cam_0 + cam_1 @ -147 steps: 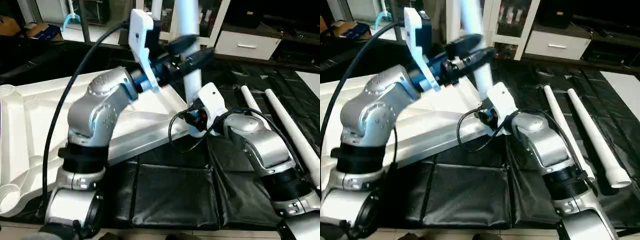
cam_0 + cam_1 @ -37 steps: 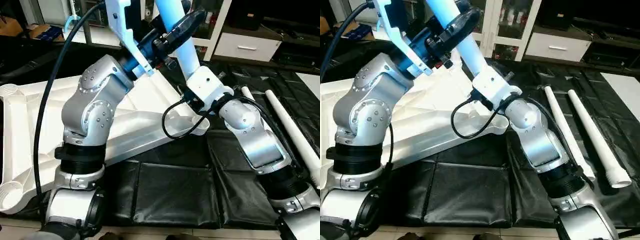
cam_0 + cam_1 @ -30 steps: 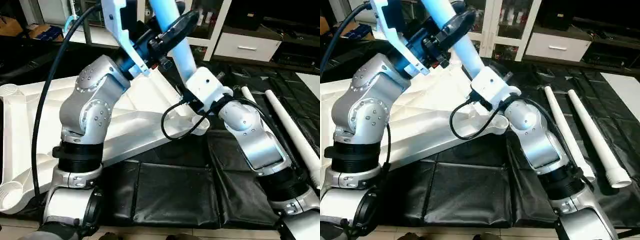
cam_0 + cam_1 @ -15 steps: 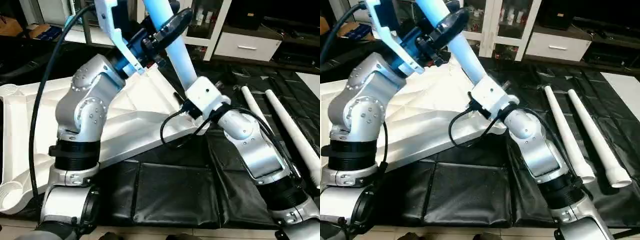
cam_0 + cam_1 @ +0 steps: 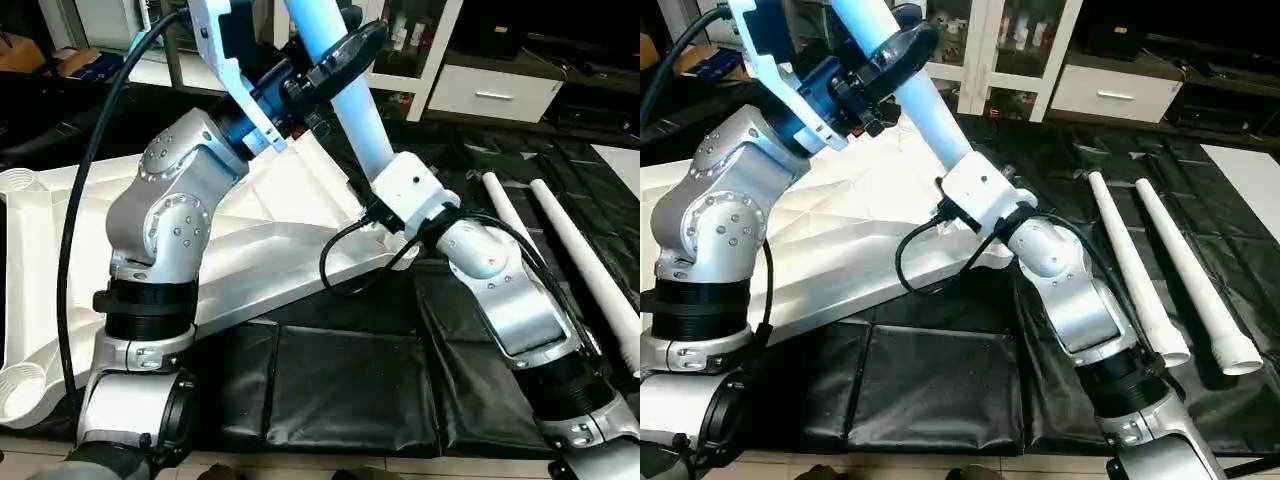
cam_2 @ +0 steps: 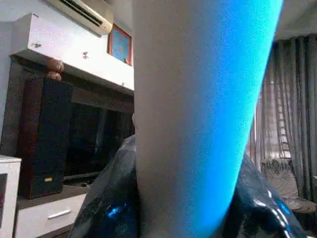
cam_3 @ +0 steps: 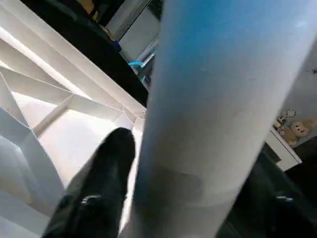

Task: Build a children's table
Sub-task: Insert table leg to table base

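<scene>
The children's table top (image 5: 60,230) lies upside down on my left, ribs up, its near right corner socket (image 5: 402,252) by my right wrist. One white leg (image 5: 365,130) leans over that corner, its top tilted to my left. My left gripper (image 5: 338,62) is shut on the leg's upper part. My right gripper (image 7: 198,163) is shut on the lower part, one black finger (image 7: 109,168) against the tube's side. The leg's foot is hidden behind my right wrist. Two more legs (image 5: 1125,260) (image 5: 1185,270) lie side by side on my right.
A black sheet (image 5: 340,390) covers the floor under the parts. Behind stand a white glass-door cabinet (image 5: 1010,50) and a white drawer unit (image 5: 490,90). My left arm's black cable (image 5: 75,230) loops over the table top.
The leg, upright some seconds ago, now leans with its top to my left. In the last second my right gripper slid down it a little and its fingers narrowed onto the tube.
</scene>
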Tool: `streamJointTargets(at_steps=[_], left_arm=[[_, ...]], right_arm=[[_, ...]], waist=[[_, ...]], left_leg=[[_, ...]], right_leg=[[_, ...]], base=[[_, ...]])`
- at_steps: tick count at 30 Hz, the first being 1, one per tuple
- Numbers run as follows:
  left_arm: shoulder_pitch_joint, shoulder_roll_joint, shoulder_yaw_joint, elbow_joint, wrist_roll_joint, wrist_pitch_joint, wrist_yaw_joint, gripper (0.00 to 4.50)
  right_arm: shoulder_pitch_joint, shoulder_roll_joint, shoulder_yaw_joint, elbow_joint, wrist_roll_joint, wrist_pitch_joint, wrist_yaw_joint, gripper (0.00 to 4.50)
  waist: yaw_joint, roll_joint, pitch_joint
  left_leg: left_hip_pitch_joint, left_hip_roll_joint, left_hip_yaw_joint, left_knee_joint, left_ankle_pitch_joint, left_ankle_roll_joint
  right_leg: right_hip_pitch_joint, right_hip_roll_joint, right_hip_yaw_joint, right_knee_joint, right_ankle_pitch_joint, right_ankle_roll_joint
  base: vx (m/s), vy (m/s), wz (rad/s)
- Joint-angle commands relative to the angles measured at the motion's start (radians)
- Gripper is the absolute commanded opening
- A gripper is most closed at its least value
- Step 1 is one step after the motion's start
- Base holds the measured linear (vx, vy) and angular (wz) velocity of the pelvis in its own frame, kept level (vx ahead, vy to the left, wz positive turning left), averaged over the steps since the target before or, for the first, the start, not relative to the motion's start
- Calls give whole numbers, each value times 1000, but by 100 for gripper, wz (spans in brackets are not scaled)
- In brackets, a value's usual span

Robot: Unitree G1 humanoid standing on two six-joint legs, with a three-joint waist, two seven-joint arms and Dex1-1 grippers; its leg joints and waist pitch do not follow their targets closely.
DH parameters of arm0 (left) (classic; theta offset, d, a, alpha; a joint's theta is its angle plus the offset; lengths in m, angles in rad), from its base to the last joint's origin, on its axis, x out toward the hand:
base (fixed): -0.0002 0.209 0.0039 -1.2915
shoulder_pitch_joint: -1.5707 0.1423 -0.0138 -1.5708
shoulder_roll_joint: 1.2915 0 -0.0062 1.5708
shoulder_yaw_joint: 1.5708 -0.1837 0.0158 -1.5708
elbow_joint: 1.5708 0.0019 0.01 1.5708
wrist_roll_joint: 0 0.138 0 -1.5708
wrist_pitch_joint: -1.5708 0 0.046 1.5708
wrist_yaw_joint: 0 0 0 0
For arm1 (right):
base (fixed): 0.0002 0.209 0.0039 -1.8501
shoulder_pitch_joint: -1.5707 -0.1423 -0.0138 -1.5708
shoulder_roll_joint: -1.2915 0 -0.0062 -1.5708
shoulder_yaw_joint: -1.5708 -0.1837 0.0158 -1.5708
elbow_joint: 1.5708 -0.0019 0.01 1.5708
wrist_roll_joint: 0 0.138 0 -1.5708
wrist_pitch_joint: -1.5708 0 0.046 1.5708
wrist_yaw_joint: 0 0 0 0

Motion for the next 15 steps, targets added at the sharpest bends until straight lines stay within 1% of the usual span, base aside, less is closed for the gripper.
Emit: streamJointTargets(at_steps=[1, 2, 5, 6, 8, 9, 12, 13, 14, 15], left_arm=[[-30, 2, -9, -14, 8, -9, -10, 164], [-31, 2, -7, -12, 10, -10, -9, 164], [-32, 6, -8, -10, 10, -13, -11, 164], [-32, 7, -8, -9, 9, -13, -12, 164], [-33, 10, -10, -7, 13, -16, -14, 164], [-33, 10, -11, -7, 14, -17, -14, 164], [-34, 13, -14, -4, 24, -27, -5, 164], [-39, 13, -12, 6, 52, -32, 37, 164], [-40, 12, -8, 8, 46, -28, 39, 220], [-41, 12, -3, 10, 38, -21, 41, 234]], right_arm=[[16, -1, -24, 7, 11, -10, 13, 237], [17, -1, -24, 6, 11, -10, 13, 222], [19, 1, -24, 2, 11, -10, 16, 216], [20, 2, -24, 1, 11, -9, 16, 204], [20, 3, -25, 3, 10, -12, 17, 201], [19, 4, -25, 4, 10, -13, 17, 199], [19, 6, -27, 5, 8, -15, 16, 196], [18, 8, -29, 7, 6, -16, 15, 196], [17, 9, -30, 9, 6, -17, 14, 195], [17, 11, -33, 11, 4, -18, 15, 195]], waist=[[-3, 26, -77], [-3, 26, -77], [-3, 26, -76], [-3, 26, -77], [-3, 27, -76], [-3, 26, -81], [-3, 27, -81], [-3, 27, -81], [-2, 27, -84], [-2, 27, -83]], left_leg=[[21, 40, -20, -71, -189, -34], [20, 40, -21, -72, -188, -34], [21, 40, -20, -72, -189, -34], [20, 40, -21, -72, -188, -35], [21, 40, -21, -72, -189, -36], [21, 40, -21, -71, -185, -37], [20, 40, -20, -71, -176, -35], [20, 40, -20, -71, -177, -35], [22, 42, -21, -70, -174, -35], [19, 40, -20, -70, -170, -34]], right_leg=[[52, -60, 46, -59, -141, -179], [52, -59, 46, -59, -141, -178], [51, -59, 46, -59, -141, -178], [52, -59, 46, -58, -141, -179], [52, -60, 46, -58, -142, -178], [54, -60, 46, -57, -136, -180], [54, -60, 46, -56, -121, -184], [54, -60, 46, -56, -122, -184], [55, -60, 46, -54, -117, -186], [56, -61, 46, -55, -116, -187]], base=[[0, 0, 0], [0, 0, 0], [0, 0, 0], [0, 0, 0], [0, 0, 0], [0, 0, 0], [0, 0, 0], [0, 0, 0], [0, 0, 0], [0, 0, 0]])
